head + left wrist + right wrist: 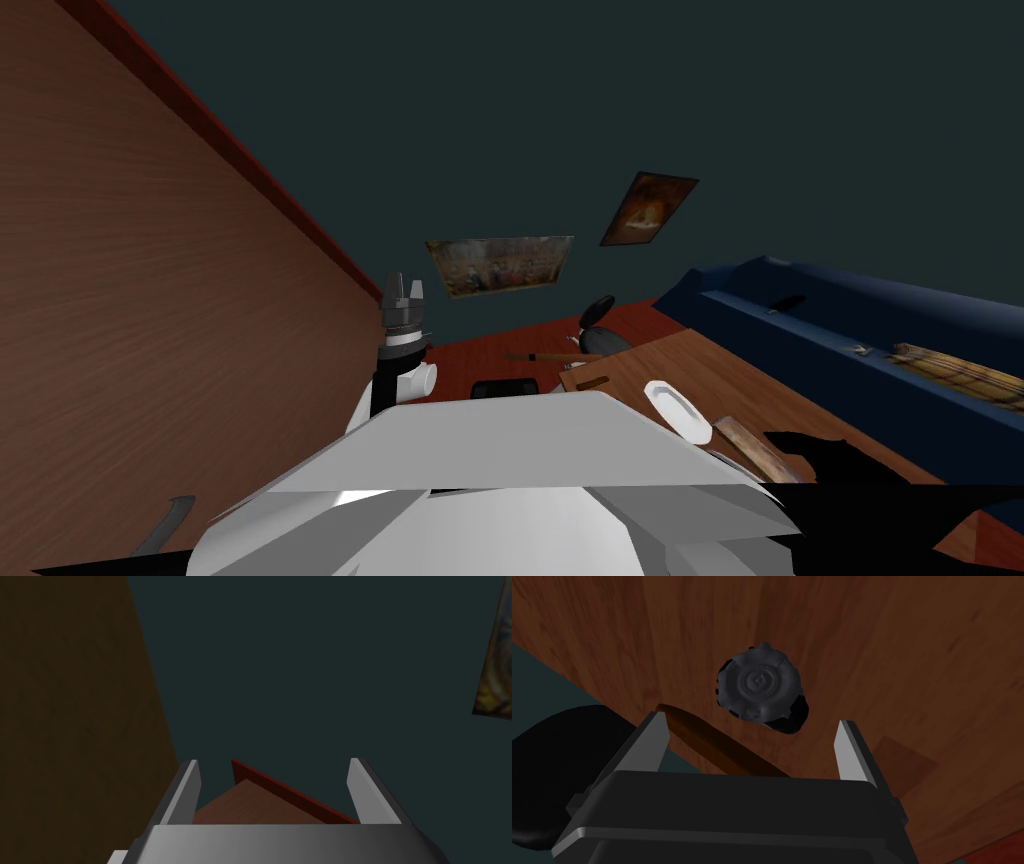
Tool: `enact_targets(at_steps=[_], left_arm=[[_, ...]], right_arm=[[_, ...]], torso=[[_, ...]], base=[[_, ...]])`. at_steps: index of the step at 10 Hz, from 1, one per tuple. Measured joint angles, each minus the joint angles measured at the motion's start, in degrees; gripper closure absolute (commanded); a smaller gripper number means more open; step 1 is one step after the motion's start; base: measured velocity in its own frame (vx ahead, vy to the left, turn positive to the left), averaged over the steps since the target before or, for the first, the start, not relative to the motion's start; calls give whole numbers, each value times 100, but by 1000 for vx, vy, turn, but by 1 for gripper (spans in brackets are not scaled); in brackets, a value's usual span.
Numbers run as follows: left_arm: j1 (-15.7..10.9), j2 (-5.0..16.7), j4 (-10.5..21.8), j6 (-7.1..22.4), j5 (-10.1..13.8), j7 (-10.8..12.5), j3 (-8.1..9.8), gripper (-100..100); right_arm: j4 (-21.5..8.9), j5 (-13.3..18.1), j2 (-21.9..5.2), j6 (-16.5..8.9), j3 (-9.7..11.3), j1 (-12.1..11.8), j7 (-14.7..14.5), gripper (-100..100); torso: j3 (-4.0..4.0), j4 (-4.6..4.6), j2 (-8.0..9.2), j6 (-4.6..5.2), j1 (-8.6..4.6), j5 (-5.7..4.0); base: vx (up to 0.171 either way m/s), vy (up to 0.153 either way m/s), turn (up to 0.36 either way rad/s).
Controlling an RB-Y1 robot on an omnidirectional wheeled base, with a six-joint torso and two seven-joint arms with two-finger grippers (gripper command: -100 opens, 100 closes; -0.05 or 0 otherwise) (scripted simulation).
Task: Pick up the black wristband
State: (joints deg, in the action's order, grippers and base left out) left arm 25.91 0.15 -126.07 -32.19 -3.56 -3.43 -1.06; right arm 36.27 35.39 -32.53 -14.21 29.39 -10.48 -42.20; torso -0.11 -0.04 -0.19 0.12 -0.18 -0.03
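No letters, numbers, brands or signs are showing legibly. The round dark grey face of the black wristband (759, 683), lying on the brown wooden counter (912, 651), is carrying only raised concentric rings. The wide framed painting (500, 263) and the smaller framed painting (647, 208) on the dark teal wall (750, 100) are showing only blurred colours.

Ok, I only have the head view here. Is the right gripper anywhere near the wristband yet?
Observer: Yes. The right wrist view has the wristband lying flat on the wooden table, just ahead of the right gripper.
Operator: Open or shut?
Observer: Open, and not touching the band.
Operator: Anything in the way?
Observer: A brown stick lies on the table beside the band, on the gripper's side of it.
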Motion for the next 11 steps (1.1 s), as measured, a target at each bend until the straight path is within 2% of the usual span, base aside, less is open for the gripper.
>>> enact_targets(at_steps=[3, 5, 6, 7, 9, 11], left_arm=[[1, 0, 0, 0, 0, 0, 1, 0], [1, 0, 0, 0, 0, 0, 1, 0], [1, 0, 0, 0, 0, 0, 1, 0], [1, 0, 0, 0, 0, 0, 1, 0], [1, 0, 0, 0, 0, 0, 0, 0], [1, 0, 0, 0, 0, 0, 0, 0]], right_arm=[[-28, 359, 195, -224, 9, -73, 444, -100], [282, 384, 242, -526, 139, -297, 693, -100], [266, 531, 329, -632, 169, -328, 884, -100], [420, 449, 347, -790, 253, -401, 960, -100], [321, 682, 466, -876, 284, -405, 1234, -100], [491, 661, 477, -1019, 347, -514, 1353, -100]], torso=[[2, 1, 4, 2, -8, -3], [1, 0, 3, 4, -10, -3], [2, 1, 3, 3, -9, -3], [1, 1, 2, 2, -12, -3], [2, 0, 4, 4, -3, -5], [-2, -2, -2, 4, -17, -9]], base=[[-9, -78, 126], [-10, -84, 137], [-9, -90, 176], [-11, -63, 71], [-17, -46, 73], [-3, -37, 64]])
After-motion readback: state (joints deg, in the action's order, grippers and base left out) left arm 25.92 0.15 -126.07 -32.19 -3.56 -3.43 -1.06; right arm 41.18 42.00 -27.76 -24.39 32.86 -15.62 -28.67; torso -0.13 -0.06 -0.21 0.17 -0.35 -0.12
